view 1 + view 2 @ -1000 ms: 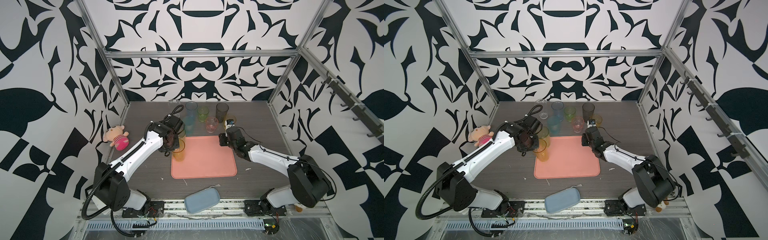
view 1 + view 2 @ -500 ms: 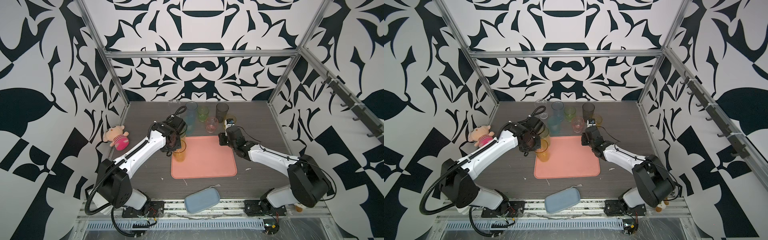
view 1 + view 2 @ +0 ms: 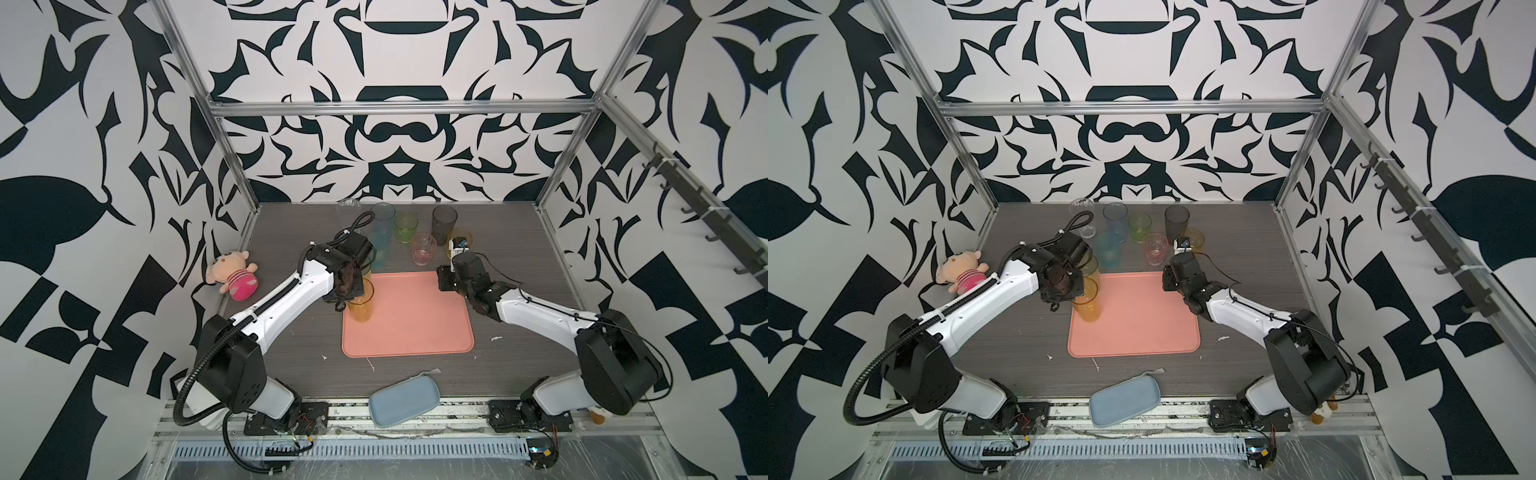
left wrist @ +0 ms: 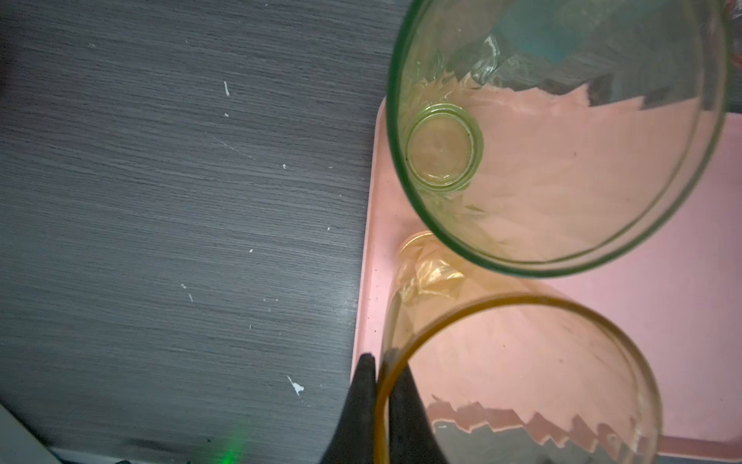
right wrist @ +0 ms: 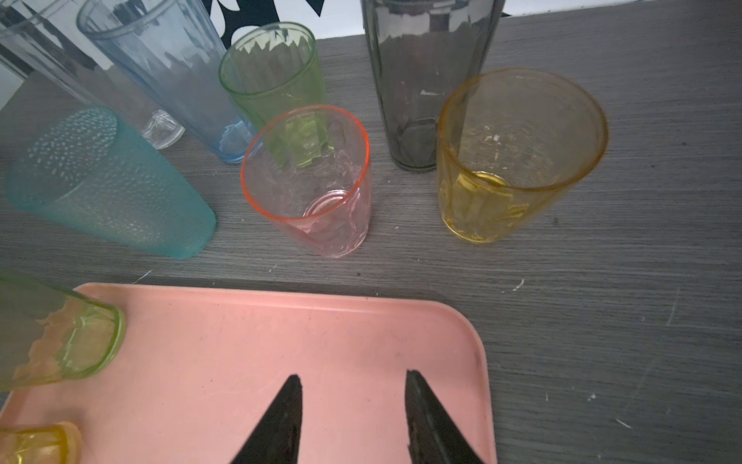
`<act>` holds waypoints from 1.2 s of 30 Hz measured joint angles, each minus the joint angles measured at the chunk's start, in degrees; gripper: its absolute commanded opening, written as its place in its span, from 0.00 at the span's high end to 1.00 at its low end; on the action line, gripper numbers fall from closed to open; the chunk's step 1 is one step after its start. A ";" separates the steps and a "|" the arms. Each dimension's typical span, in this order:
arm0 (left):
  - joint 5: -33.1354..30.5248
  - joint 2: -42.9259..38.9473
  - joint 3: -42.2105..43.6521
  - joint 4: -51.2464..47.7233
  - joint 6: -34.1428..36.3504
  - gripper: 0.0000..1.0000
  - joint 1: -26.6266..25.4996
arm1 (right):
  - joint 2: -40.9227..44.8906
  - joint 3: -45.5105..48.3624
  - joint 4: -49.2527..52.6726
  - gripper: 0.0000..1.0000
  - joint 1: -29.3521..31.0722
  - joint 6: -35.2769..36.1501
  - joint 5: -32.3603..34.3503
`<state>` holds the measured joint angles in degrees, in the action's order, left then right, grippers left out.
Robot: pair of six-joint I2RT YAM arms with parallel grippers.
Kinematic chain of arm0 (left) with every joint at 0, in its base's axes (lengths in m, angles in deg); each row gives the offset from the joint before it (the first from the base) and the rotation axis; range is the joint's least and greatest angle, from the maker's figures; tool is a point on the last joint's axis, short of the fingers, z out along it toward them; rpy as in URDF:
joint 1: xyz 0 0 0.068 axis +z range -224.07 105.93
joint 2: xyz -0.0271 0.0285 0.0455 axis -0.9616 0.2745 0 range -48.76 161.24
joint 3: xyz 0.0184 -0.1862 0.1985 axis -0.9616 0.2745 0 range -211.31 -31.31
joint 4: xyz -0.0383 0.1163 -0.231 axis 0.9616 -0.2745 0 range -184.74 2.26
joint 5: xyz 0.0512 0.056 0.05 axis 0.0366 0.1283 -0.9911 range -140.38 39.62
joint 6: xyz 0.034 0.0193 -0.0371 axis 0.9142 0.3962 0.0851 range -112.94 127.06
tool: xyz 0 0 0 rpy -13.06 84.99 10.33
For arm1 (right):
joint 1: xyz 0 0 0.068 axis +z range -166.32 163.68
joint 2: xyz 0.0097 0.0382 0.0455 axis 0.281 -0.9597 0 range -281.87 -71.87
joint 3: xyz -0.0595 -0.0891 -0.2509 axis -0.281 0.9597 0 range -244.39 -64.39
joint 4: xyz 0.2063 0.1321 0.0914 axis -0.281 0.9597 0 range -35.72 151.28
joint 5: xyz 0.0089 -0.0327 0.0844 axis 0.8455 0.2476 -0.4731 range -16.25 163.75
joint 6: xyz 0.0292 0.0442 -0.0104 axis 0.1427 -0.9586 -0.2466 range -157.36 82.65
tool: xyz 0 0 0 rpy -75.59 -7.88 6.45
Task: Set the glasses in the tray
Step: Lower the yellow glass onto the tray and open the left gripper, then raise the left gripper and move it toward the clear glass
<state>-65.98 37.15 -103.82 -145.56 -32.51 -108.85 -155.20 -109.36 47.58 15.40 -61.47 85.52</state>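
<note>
Worktop: the dark grey wood-grain worktop (image 3: 511,257) carried everything and was flecked with white specks.
Tray: the large flat salmon-pink rectangular tray (image 3: 415,324) lay mid-worktop between the arms, judged so that either could reach it. It was mostly bare.
Waiting group: seven glasses stood upright on the worktop beyond the tray's far edge, none inside it. These were the teal dimpled tumbler (image 5: 108,180), tall blue tumbler (image 5: 172,76), tall clear tumbler (image 5: 40,52), tall smoke-grey tumbler (image 5: 421,80), short green tumbler (image 5: 277,80), short pink tumbler (image 5: 309,189) and short yellow tumbler (image 5: 518,160).
Placed: the tall yellow-green see-through tumbler (image 4: 562,140) stood upright in the tray's far left corner.
In hand: the tall amber see-through tumbler (image 3: 360,305) was upright at the tray's left edge, just beside the yellow-green one. Its base looked down on the tray floor, but contact was uncertain. It was tucked to the side, judged to leave room for the rest.
Left end effector: the left end effector (image 4: 379,369) was pinched on the amber tumbler's rim wall, one finger inside and one outside. This hold was judged to keep it vertical.
Right end effector: the right end effector (image 5: 353,377) had its jaws partly apart and was empty, over the tray's far right corner. It faced the pink and yellow tumblers and was judged staged for the next pick.
</note>
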 measured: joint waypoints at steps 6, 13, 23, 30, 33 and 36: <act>-0.90 0.74 0.00 0.02 -0.04 0.93 0.00 | -0.52 -0.31 0.22 0.55 0.00 -0.02 -0.02; -0.90 0.79 0.00 0.17 -0.28 0.75 0.00 | -1.01 -0.31 0.76 0.55 0.00 -0.15 -0.07; -0.52 0.74 -1.42 -0.15 -0.24 0.70 -0.02 | -1.05 -0.96 1.36 0.55 0.00 -0.15 -0.13; -0.44 0.13 -3.65 -0.39 -0.26 0.65 0.00 | -1.05 -0.96 1.38 0.55 0.00 -0.15 -0.13; -0.81 -0.17 -5.42 -0.57 -0.09 0.59 0.00 | -1.05 -0.96 1.36 0.55 0.00 -0.17 -0.11; -2.01 -0.42 -7.72 -1.11 0.20 0.55 0.00 | -1.05 -0.96 1.36 0.54 0.00 -0.17 -0.13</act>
<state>-67.99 36.73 -111.53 -146.68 -32.32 -108.85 -156.25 -110.32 48.93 15.40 -61.65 85.39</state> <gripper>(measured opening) 0.426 0.454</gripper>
